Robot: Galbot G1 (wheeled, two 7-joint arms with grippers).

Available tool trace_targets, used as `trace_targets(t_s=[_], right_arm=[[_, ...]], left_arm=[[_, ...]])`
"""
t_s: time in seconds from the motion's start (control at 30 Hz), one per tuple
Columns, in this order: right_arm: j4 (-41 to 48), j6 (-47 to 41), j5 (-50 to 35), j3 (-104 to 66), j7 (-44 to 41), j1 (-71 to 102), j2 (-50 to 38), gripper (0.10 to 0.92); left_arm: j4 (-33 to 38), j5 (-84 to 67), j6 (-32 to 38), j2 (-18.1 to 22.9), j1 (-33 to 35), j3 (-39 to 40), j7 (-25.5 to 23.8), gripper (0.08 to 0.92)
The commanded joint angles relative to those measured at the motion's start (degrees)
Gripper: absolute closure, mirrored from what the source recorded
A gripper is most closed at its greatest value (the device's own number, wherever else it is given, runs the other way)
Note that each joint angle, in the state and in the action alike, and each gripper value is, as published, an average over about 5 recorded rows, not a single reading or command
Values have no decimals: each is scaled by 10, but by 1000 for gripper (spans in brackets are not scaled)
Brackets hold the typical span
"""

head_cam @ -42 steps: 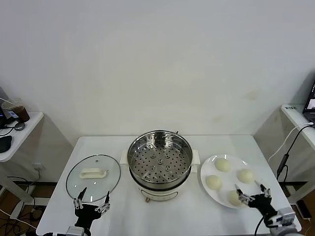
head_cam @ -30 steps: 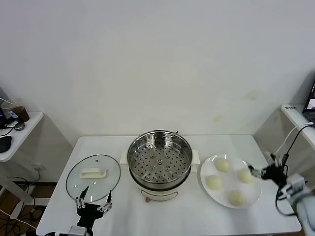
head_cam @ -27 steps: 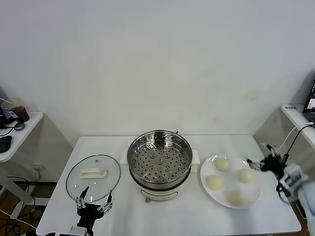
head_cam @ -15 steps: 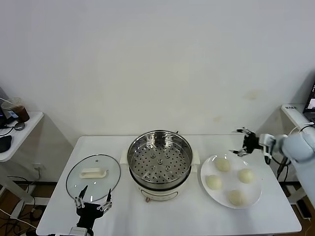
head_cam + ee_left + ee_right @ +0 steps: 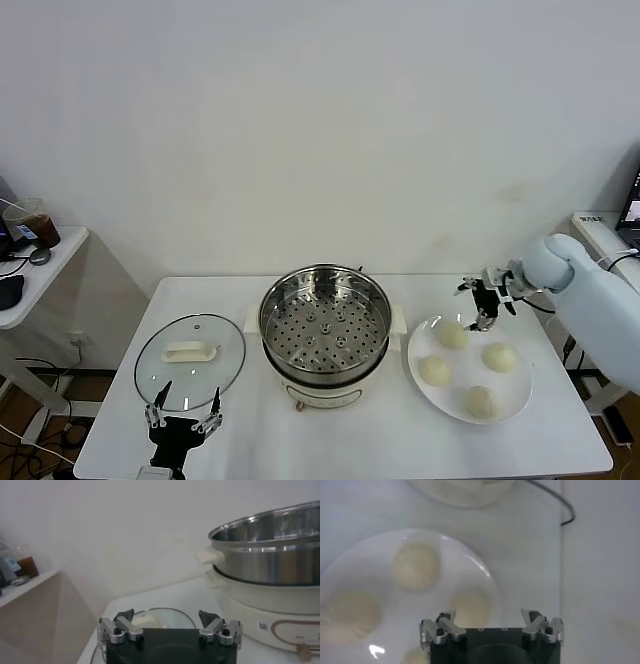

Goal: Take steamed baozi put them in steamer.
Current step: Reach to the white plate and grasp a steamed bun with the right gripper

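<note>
White table against plain white wall. Steamer centered; four buns on plate beside steamer. Right gripper spread above plate. Left gripper spread near lid.

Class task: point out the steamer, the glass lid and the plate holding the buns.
steamer (image 5: 325, 322), head view, perforated steel floor.
glass lid (image 5: 190, 352), head view, white handle.
plate (image 5: 512, 398), head view, bare rim.

Right pincer hangs open above the plate's rearmost baozi.
</note>
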State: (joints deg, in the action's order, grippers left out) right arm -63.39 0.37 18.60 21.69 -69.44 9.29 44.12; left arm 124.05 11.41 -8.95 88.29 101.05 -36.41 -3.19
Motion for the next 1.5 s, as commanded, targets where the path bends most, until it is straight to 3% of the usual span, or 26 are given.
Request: trace_targets(t_s=[0.03,1.2,1.33,1.5], right_arm=[[51,5,24,42,-19,-28,26,203],[119,7,66,24,44,11,79,203],[117,5,65,23,44,12,77,243],[116,5,60,22,44,13,75,377]], left_arm=[[-2,3,0,2,1,1,1,177],[-19,3,-1,3,-1,0,-2,177],[-18,3,-1,4,0,1,-1,177],[-18,3,0,5,0,3,-1,177]])
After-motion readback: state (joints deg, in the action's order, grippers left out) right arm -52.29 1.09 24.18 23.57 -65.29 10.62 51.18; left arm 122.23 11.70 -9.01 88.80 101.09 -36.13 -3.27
